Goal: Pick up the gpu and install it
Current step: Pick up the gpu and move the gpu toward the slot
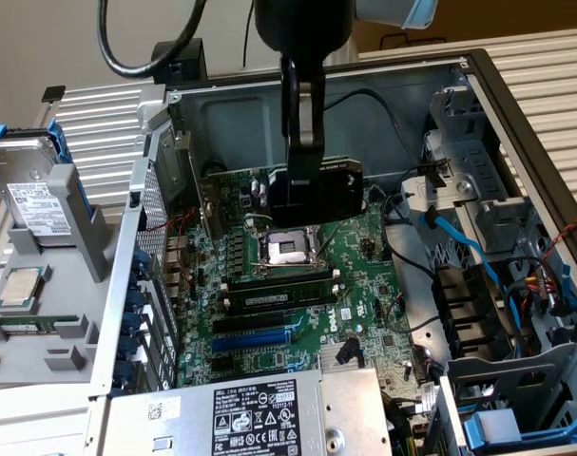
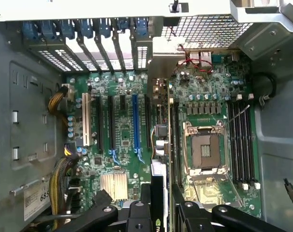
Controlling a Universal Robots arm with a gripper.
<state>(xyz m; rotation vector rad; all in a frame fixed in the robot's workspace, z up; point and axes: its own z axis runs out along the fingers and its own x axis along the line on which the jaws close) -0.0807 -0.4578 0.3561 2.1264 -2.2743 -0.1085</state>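
Observation:
My gripper (image 1: 303, 157) hangs inside the open computer case, shut on the gpu (image 1: 314, 186). The gpu is a green card with a black cooler block, held on edge above the motherboard (image 1: 369, 275), beside the empty CPU socket (image 1: 288, 249). In the wrist view the gpu (image 2: 160, 137) is seen edge-on between my fingers (image 2: 136, 215), its silver bracket (image 2: 161, 58) pointing toward the rear slot covers. It hovers between the blue expansion slot (image 2: 135, 121) and the CPU socket (image 2: 204, 151), not seated in any slot.
A power supply (image 1: 259, 408) fills the near end of the case. Drive cages and blue cables (image 1: 473, 252) crowd the exterior view's right. A hard drive (image 1: 31, 190) and a loose processor (image 1: 17, 288) rest on a grey holder outside the case. Memory sticks (image 1: 274, 296) lie beside the socket.

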